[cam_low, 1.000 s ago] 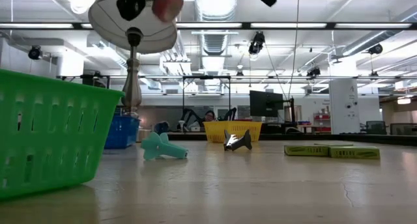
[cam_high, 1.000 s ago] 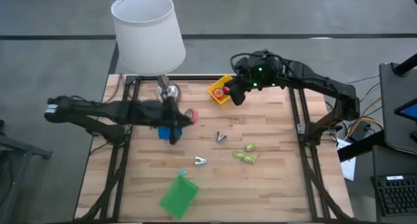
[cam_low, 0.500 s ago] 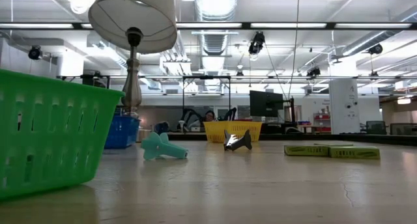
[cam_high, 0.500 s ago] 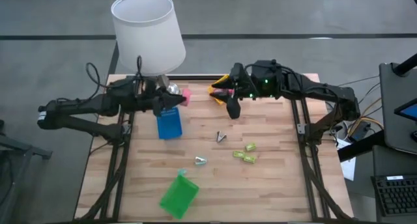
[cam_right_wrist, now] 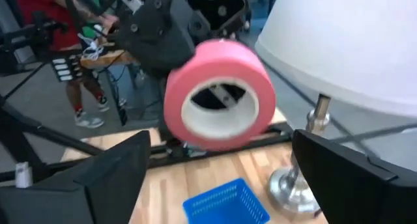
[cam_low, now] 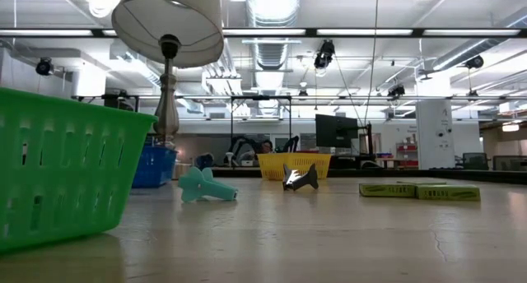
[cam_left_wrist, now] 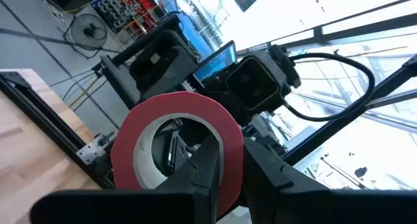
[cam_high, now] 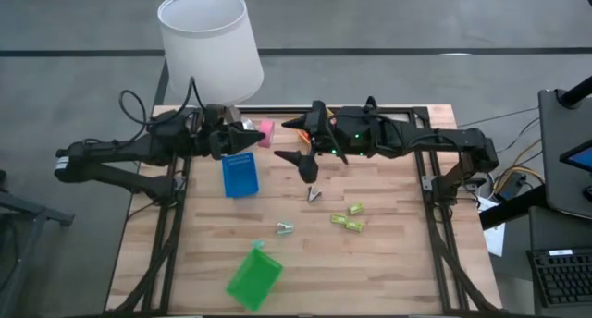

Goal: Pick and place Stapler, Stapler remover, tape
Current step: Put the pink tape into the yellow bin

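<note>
The left gripper [cam_high: 252,136], jaws clamped on the pink tape [cam_high: 265,133], holds it at 9 o'clock from the right gripper [cam_high: 298,142], whose jaws gape wide, facing it

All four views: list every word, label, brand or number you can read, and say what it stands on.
No readable text in any view.
Monitors in the room behind the table: too far and small to read.
Pink tape roll: plain, no print.
Green basket: no label showing.
</note>
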Action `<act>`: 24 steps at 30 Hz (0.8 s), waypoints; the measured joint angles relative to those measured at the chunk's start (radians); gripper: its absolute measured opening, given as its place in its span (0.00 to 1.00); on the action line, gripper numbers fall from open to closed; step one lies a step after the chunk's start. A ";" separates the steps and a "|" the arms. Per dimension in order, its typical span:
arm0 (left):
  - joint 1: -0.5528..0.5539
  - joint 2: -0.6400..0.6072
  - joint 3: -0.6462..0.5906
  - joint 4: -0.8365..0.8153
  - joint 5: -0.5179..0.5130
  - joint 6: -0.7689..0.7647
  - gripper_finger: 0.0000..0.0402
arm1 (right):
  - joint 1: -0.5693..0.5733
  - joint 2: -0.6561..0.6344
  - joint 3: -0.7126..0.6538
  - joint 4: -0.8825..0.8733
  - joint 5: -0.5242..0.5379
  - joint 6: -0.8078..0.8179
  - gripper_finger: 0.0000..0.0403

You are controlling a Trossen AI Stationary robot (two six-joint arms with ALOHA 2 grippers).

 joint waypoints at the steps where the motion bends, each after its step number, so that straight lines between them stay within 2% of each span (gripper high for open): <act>1: 0.000 0.002 0.000 0.001 0.000 0.000 0.13 | 0.001 0.007 0.000 0.013 0.002 -0.009 0.94; 12: 0.000 0.009 0.000 0.040 0.004 -0.034 0.13 | 0.001 0.014 0.000 0.084 0.003 -0.012 0.95; 19: -0.001 0.061 0.000 0.121 0.055 -0.070 0.13 | 0.000 0.029 0.001 0.099 0.002 -0.023 0.95; 24: -0.001 0.076 0.000 0.126 0.055 -0.076 0.13 | 0.002 0.029 0.006 0.100 0.002 -0.022 0.94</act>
